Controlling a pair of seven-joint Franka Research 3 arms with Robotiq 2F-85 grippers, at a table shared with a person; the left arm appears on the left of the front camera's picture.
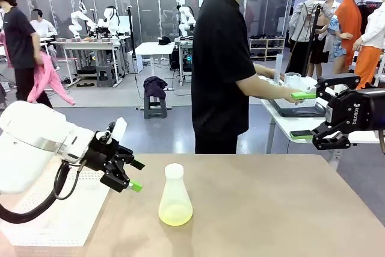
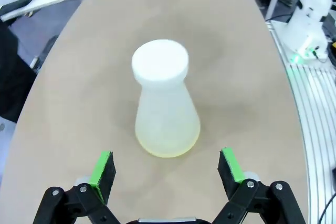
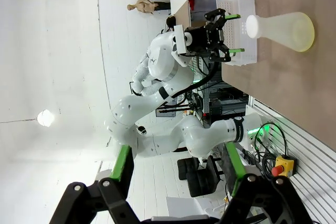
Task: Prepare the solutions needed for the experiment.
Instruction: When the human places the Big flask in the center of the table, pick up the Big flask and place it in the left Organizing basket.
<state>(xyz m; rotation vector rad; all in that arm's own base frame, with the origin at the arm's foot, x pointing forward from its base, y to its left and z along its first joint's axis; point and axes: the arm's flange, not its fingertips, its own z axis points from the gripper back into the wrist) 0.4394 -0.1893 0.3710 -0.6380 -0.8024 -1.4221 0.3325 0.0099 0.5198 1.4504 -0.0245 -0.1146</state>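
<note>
A translucent whitish conical flask point(image 1: 175, 191) stands upright on the tan table point(image 1: 271, 209), a little left of the middle. The solutions point(image 1: 175, 214) are a shallow pale yellow layer at its bottom. My left gripper point(image 1: 137, 175) hovers just left of the flask, open and pointed at it. In the left wrist view the flask point(image 2: 167, 103) sits beyond the open gripper point(image 2: 167, 165), centred between the green pads point(image 2: 103, 167), and the yellow liquid point(image 2: 168, 142) shows low in it. My right gripper point(image 1: 302, 115) is raised at the far right, open and empty. The rolled right wrist view shows its gripper point(image 3: 178, 167) open and the flask point(image 3: 283, 29) far off.
A white perforated tray point(image 1: 60, 215) lies at the table's front left, under my left arm. A person in a black shirt point(image 1: 222, 70) stands past the far edge, reaching toward a side table point(image 1: 283, 118) at the right, close to my right gripper.
</note>
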